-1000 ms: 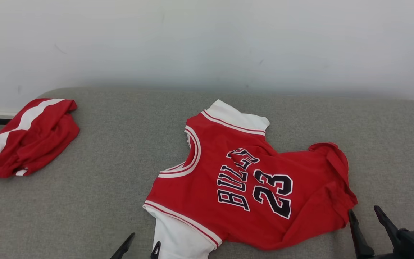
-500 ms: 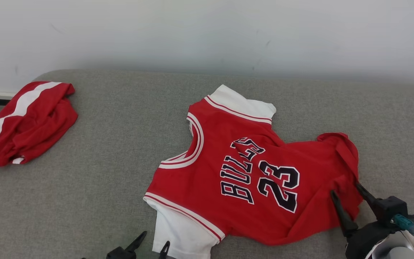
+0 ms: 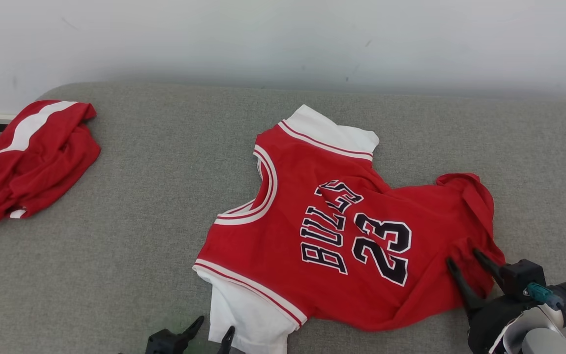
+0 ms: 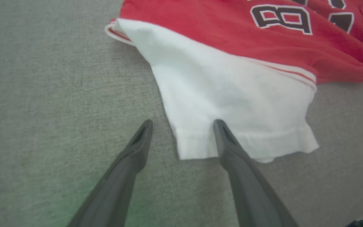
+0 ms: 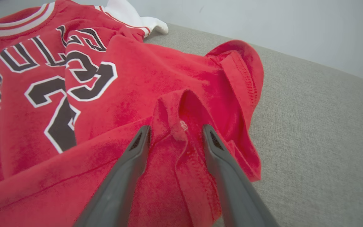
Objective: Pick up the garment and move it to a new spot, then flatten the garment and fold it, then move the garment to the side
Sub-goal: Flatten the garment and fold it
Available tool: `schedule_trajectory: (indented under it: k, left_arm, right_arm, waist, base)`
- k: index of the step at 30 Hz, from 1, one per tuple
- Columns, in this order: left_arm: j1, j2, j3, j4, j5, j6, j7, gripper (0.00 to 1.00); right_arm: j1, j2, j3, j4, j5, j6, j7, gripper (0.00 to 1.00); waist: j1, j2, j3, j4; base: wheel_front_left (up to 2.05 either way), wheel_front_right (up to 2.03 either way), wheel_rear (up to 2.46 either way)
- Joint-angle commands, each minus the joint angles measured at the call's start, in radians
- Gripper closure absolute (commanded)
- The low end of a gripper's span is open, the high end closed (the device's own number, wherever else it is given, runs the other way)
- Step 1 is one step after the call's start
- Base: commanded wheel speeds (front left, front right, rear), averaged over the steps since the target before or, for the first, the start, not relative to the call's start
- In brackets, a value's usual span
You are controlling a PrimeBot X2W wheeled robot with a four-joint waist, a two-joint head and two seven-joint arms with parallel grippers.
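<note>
Both pairs of jaws were spread. The shirt (image 3: 332,231) lay mid-couch (image 3: 140,221); the left gripper (image 4: 183,123) straddled its near white sleeve's (image 4: 231,94) left corner, the right gripper (image 5: 175,127) a raised red fold (image 5: 181,104) at its right edge.

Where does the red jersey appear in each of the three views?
Head view: red jersey, centre-right on the grey cushion.
Left wrist view: top right, its white sleeve before the left gripper.
Right wrist view: left and centre, beneath the right gripper.
Shared landmark: the black lettering.
</note>
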Motion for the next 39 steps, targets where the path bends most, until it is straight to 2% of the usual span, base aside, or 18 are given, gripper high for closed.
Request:
schedule_trajectory:
  k: [1, 2, 3, 8, 15, 20, 23, 27, 32, 39]
  left_arm:
    - [-0.012, -0.008, -0.005, 0.009, -0.025, 0.001, -0.003, 0.0]
    - [-0.013, -0.01, -0.014, 0.021, -0.04, 0.001, -0.003, 0.57]
    - [-0.015, -0.012, -0.024, 0.03, -0.057, 0.001, -0.003, 1.0]
    - [-0.025, -0.025, -0.052, 0.057, -0.118, 0.001, -0.003, 1.0]
    - [0.049, -0.024, 0.074, -0.094, -0.177, 0.001, -0.003, 1.0]
    - [0.074, 0.005, 0.166, -0.245, -0.176, 0.001, -0.003, 1.0]
    - [0.015, 0.038, 0.169, -0.32, -0.19, 0.001, -0.003, 1.0]
    - [-0.143, 0.1, 0.114, -0.379, -0.246, 0.001, 0.023, 1.0]
    - [-0.487, 0.174, 0.073, -0.41, -0.34, 0.001, 0.146, 1.0]
    - [-1.025, 0.195, 0.061, -0.302, -0.419, 0.001, 0.248, 1.0]
  right_arm:
    - [-0.01, -0.008, 0.007, 0.009, 0.009, -0.002, -0.001, 0.54]
    - [-0.012, -0.009, 0.014, 0.019, 0.018, -0.002, 0.0, 1.0]
    - [-0.017, -0.01, 0.022, 0.025, 0.025, -0.002, -0.001, 1.0]
    - [-0.031, -0.013, 0.066, 0.052, 0.054, -0.002, -0.001, 1.0]
    - [0.085, -0.052, 0.091, -0.107, 0.159, -0.002, -0.001, 1.0]
    - [0.139, -0.083, 0.106, -0.236, 0.245, -0.002, -0.001, 1.0]
    - [0.096, -0.098, 0.107, -0.311, 0.295, -0.002, 0.004, 1.0]
    - [-0.01, -0.106, 0.093, -0.36, 0.324, -0.002, 0.028, 1.0]
    - [-0.246, -0.085, 0.073, -0.377, 0.357, -0.002, 0.078, 1.0]
    - [-0.685, -0.044, 0.036, -0.304, 0.396, -0.002, 0.169, 1.0]
  waist:
    - [-0.0001, -0.0001, 0.0, -0.001]
    - [-0.0001, -0.0001, 0.001, -0.002]
    - [-0.0001, -0.0001, 0.002, -0.003]
    - [-0.0001, -0.0001, -0.008, -0.002]
    - [-0.0001, -0.0001, -0.063, 0.008]
    - [-0.0001, -0.0001, -0.083, -0.003]
    - [-0.0001, -0.0001, -0.074, -0.017]
    - [-0.0001, -0.0001, -0.036, -0.036]
    - [-0.0001, -0.0001, 0.098, -0.062]
    - [-0.0001, -0.0001, 0.319, -0.118]
  base:
    - [0.0, 0.0, 0.0]
    - [0.0, 0.0, 0.0]
    - [0.0, 0.0, 0.0]
    - [0.0, 0.0, 0.0]
    - [0.0, 0.0, 0.0]
    - [0.0, 0.0, 0.0]
    - [0.0, 0.0, 0.0]
    - [0.0, 0.0, 0.0]
    - [0.0, 0.0, 0.0]
    - [0.0, 0.0, 0.0]
